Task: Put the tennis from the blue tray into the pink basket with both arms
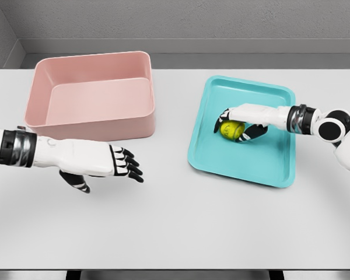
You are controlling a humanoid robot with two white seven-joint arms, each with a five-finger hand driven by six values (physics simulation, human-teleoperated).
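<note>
tennis ball [231, 129]: partly hidden by right hand [240, 123] | both forearms: cut off at edges

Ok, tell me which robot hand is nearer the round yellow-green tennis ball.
Right. The right robot hand is curled around the round yellow-green tennis ball inside the blue tray. The left robot hand hovers open over the table, far off, in front of the pink basket.

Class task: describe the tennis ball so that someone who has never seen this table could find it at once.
Start at the white table and find the blue tray on its right side, opposite the pink basket. Inside the tray, the right hand curls around a small ball. That tennis ball is the only yellow-green, round thing on the table.
</note>
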